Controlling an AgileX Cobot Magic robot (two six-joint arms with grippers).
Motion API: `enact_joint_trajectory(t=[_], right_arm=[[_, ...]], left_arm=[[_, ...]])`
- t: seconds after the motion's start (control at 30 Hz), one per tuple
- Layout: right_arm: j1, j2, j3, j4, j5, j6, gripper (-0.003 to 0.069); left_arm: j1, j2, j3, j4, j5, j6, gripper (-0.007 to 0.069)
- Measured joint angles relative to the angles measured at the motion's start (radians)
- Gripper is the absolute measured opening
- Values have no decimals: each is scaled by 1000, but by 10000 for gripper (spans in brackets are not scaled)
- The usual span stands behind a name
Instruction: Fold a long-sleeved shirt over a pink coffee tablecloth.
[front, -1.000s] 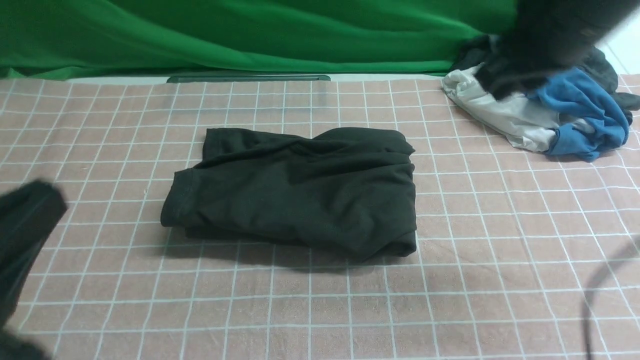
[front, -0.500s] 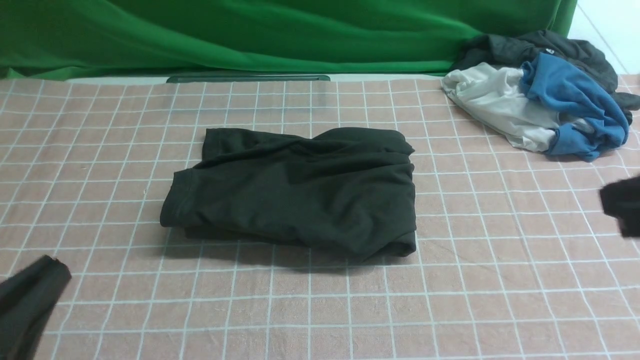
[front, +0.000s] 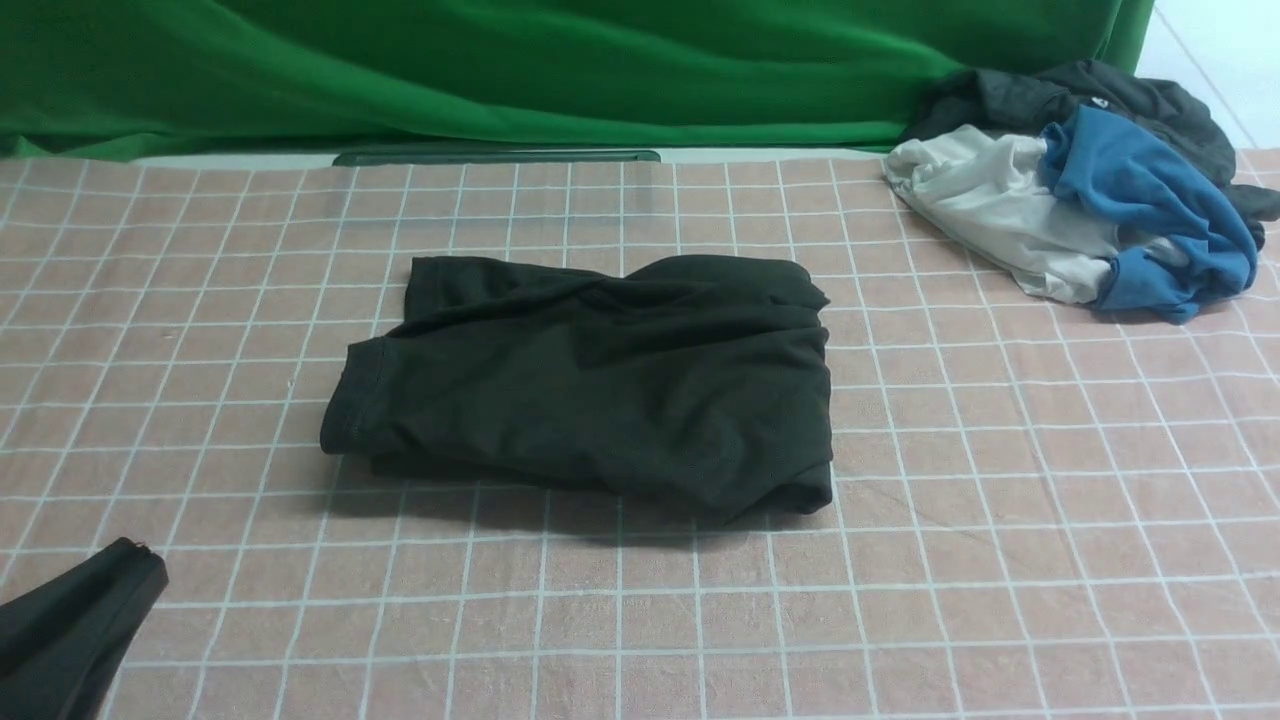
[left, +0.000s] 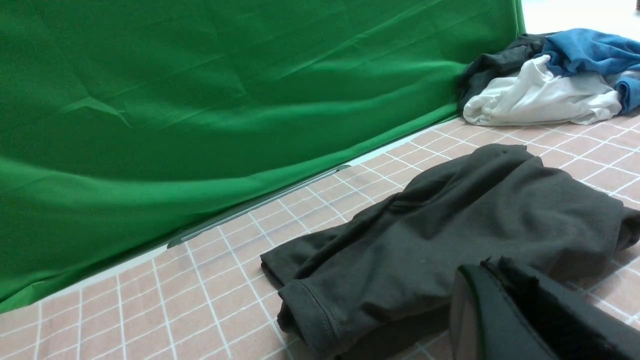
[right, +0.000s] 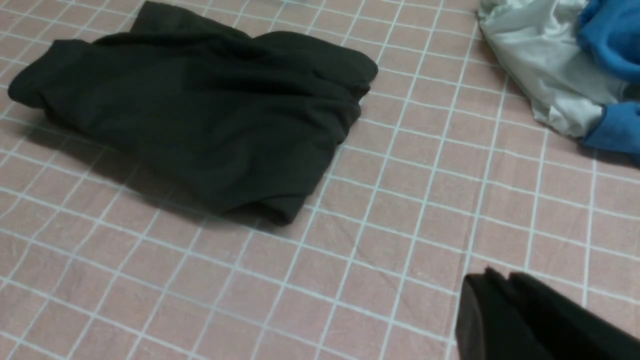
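The black long-sleeved shirt (front: 590, 385) lies folded into a compact bundle in the middle of the pink coffee tablecloth (front: 1000, 560), a cuff showing at its left end; its chest print is hidden. It also shows in the left wrist view as the shirt (left: 450, 235) and in the right wrist view as the shirt (right: 200, 110). My left gripper (front: 145, 555) is held up in the air at the near left, shut and empty, well apart from the shirt; its tips (left: 492, 264) are pressed together. My right gripper (right: 497, 277) is shut and empty over bare cloth, out of the front view.
A heap of blue, white and dark grey garments (front: 1090, 210) lies at the far right corner. A plain green cloth (front: 500, 70) hangs along the back edge. A thin dark strip (front: 495, 157) lies at its foot.
Both arms have pulled back: the left gripper dropped toward the near left corner, the right arm swung away from the garment heap and left the front view, its jaws closing. The shirt has not moved.
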Motion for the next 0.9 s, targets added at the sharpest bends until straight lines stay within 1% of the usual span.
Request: enact_joint_trajectory(t=[0.1,0.17,0.27,0.33,0.37,0.4,0.47,0.5,0.57,0.6,0.7,0.9], right_arm=[[12,-5,0,-8,0,-1,46],[6,-21,4,-10,-7,-3,38],[-70,-83,63,-12,-91,-17,19],[-158,-165,168,-8,-233,-67,17],[-158,-174,180,-8,-246,-67,17],[-217,-255,286,-7,-336,-93,17],[-292,-376,427,-6,-456,-108,17],[-299,-387,455,-6,-475,-108,17],[-347,-468,561,-5,-528,-105,17],[-395,-534,653,-4,-569,-92,17],[-442,-614,766,-3,-582,-65,17],[-451,-671,786,-3,-585,-54,17]], left_arm=[[-2,0,0,0,0,0,17],[-2,0,0,0,0,0,17],[-2,0,0,12,0,0,17],[-2,0,0,17,0,0,17],[-2,0,0,17,0,0,17],[-2,0,0,20,0,0,17],[-2,0,0,23,0,0,17],[-2,0,0,23,0,0,17],[-2,0,1,24,0,0,17],[-2,0,1,24,0,0,17],[-2,0,2,24,0,0,17],[-2,0,3,24,2,0,17]])
